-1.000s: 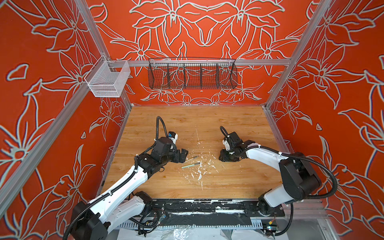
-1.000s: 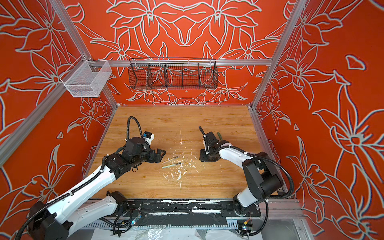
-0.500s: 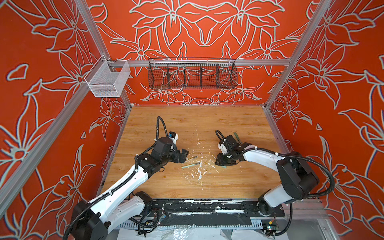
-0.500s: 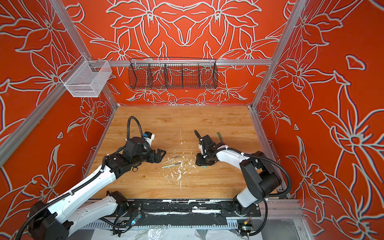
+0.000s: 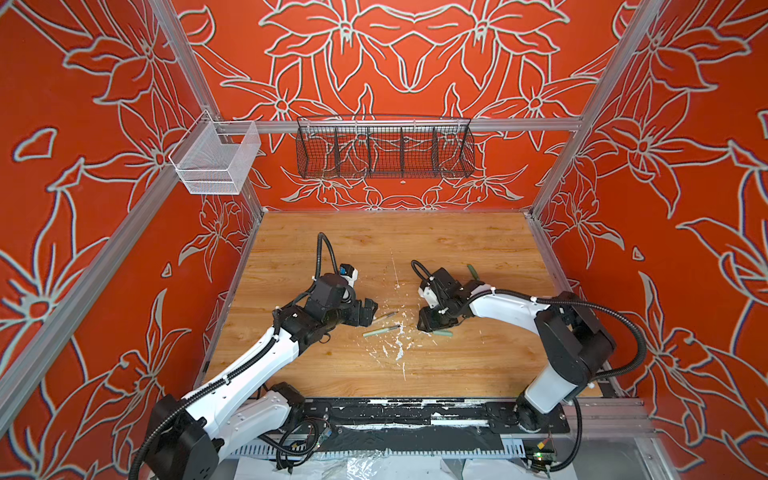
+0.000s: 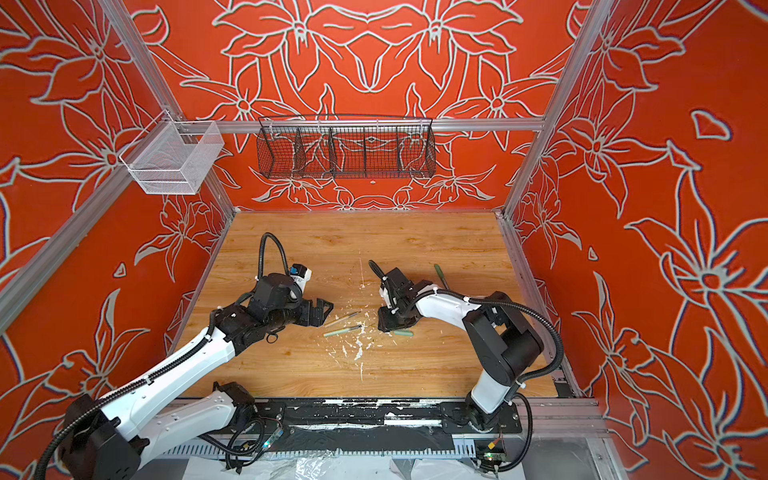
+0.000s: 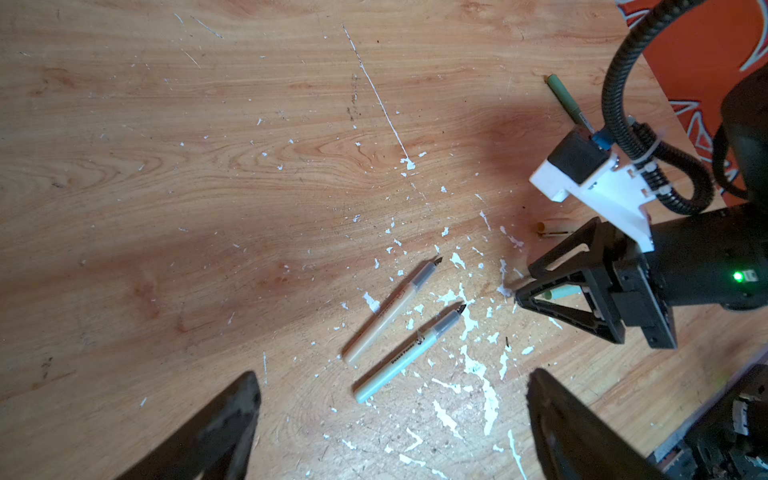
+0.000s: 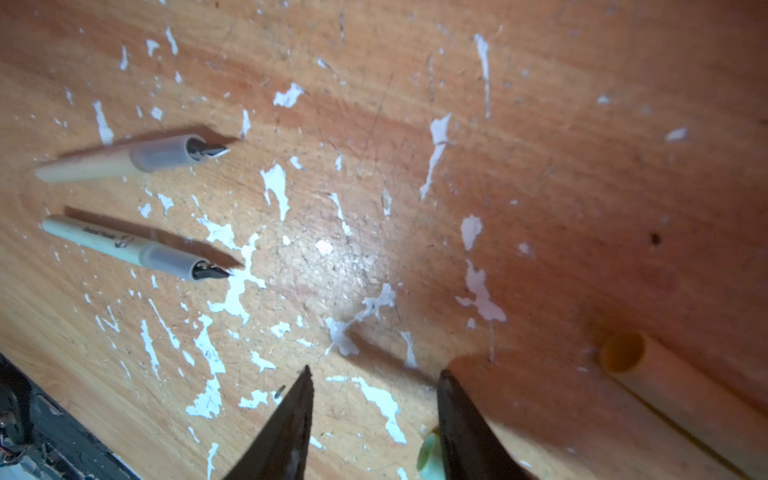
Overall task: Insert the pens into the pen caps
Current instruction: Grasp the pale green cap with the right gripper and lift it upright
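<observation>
Right wrist view: the right gripper (image 8: 376,372) stands with its jaws partly apart, bare wood showing between them, and grips nothing. The short pale mint-green plastic pen cap (image 8: 428,455) lies on the scuffed wooden desk (image 8: 540,124), against the inner face of one finger only. The short beige tubular cap (image 8: 665,386) lies just beside that finger, outside the jaws.

Two uncapped pens lie side by side near the middle of the desk: the slim beige plastic pen (image 7: 388,311) and the slim pale mint-green pen (image 7: 405,355), nibs toward the right gripper. The left gripper (image 6: 326,312) hovers at their tail ends, jaws at full width, empty. The slim dark green pen (image 5: 472,272) lies well apart, toward the right edge. You cannot make out its cap.

Judged step: pickup of the mint cap. Next, centre the cap between the right jaws, then close on its closed half so that the mouth is free. Take the mint pen with the left gripper by the barrel, clear of the nib. Expect the cap to roll if one finger lands first.
</observation>
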Tool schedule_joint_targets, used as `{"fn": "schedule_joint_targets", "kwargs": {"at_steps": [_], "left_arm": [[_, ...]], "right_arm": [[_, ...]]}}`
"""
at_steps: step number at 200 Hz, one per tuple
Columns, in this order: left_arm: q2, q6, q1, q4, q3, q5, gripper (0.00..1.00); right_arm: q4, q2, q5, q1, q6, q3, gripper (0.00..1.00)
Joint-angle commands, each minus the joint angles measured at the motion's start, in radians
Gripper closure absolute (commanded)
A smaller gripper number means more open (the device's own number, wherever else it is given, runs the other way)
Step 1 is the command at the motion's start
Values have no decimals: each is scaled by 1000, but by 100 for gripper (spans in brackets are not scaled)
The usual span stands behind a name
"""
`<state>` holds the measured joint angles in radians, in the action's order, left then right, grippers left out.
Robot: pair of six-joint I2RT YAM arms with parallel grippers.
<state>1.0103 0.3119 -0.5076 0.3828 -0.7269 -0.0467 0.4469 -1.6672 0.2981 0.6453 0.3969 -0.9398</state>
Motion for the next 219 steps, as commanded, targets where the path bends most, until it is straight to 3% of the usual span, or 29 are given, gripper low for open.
{"fn": "schedule_joint_targets", "kwargs": {"at_steps": [1, 47, 101, 133, 219], "left_arm": [[2, -3, 0, 11, -11, -5, 3], [3, -7, 0, 5, -12, 0, 3], [17, -14, 0, -1, -21, -2, 3], [29, -11, -1, 1, -25, -16, 3], [23, -3, 0, -13, 2, -21, 3]], "right_arm": [[100, 16, 3, 8, 14, 24, 50], [210, 126, 32, 7, 26, 79, 50], [252, 274, -44, 4, 74, 51, 50], [299, 273, -118, -29, 114, 40, 51], [107, 297, -95, -88, 282, 210, 65]]}}
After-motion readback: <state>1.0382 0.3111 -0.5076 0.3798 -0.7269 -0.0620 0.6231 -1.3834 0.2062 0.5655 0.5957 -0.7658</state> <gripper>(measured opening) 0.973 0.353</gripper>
